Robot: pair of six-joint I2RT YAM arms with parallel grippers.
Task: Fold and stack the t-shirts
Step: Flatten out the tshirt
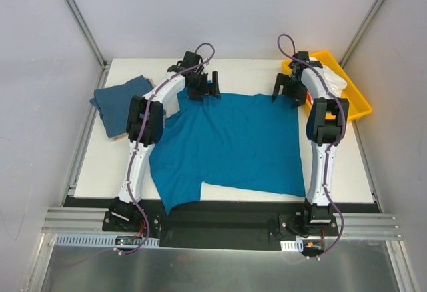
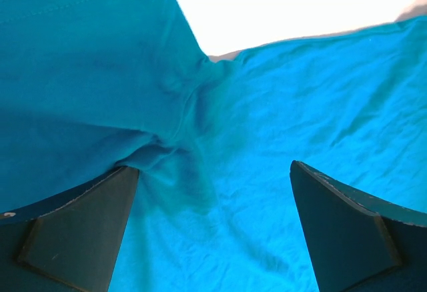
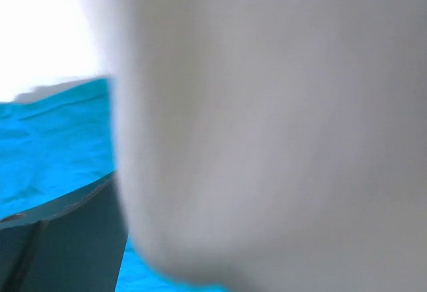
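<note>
**white table with one shirt spread flat, both arms at its far edge**

a white table [image 1: 93, 165] stands inside grey walls. the teal shirt [image 1: 233, 145] lies open across its middle, its lower left part reaching the near edge. the left gripper [image 1: 203, 92] is over the shirt's far edge, its fingers [image 2: 73, 232] spread wide above the cloth. the right gripper [image 1: 287, 97] is at the shirt's far right corner, its fingers apart and holding nothing; a pale blur blocks most of its wrist view. the slate-blue shirt [image 1: 120, 102] lies folded at the far left. a yellow tray [image 1: 357, 105] sits at the far right.

No legible txt or labels
</note>
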